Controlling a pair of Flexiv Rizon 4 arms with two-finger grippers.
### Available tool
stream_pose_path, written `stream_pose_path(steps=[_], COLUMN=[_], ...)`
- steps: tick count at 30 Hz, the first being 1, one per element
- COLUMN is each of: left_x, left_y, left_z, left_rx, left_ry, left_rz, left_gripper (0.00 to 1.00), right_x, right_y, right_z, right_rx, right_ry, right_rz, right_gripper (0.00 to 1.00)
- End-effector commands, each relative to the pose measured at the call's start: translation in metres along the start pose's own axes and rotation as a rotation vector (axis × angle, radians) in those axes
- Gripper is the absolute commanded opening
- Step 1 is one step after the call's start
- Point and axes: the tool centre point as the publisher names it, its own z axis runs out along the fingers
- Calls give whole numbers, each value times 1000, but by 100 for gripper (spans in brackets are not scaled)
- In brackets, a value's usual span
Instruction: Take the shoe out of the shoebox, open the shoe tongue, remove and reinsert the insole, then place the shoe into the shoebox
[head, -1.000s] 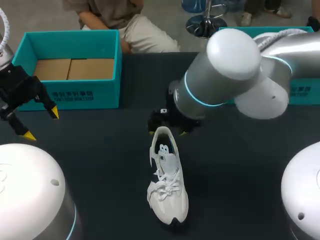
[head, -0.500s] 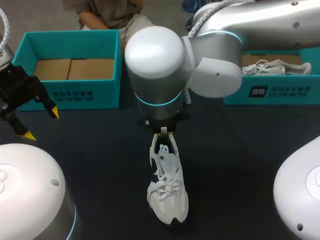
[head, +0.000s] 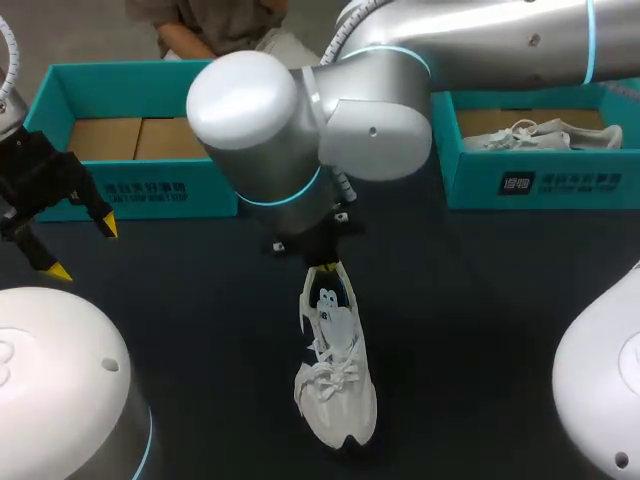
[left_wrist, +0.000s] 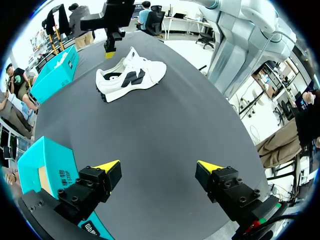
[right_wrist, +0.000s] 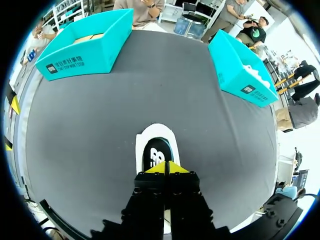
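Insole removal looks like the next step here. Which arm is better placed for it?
Right. The right gripper sits at the shoe's heel opening, just over the insole. The left gripper hangs open far off, near the teal shoebox.

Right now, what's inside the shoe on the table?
A dark insole with a white mark shows through the heel opening of the shoe. The right gripper, tips shut, covers part of it. The tongue and laces hide the rest toward the toe.

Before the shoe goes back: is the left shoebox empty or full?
Empty: the left shoebox shows only bare cardboard floor; the white sneaker stands on the table.
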Motion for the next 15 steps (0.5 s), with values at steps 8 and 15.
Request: stream_pose_path(steps=[8,15], left_x=[1,1], left_y=[0,0], left_z=[0,0], left_rx=[-3,-3], left_ry=[0,0], left_rz=[0,0], left_gripper=[100,100], right_x=[7,7], right_y=[-14,-19], right_z=[40,64], right_rx=[37,45], right_ry=[72,89], right_rz=[74,95], right_gripper=[0,0])
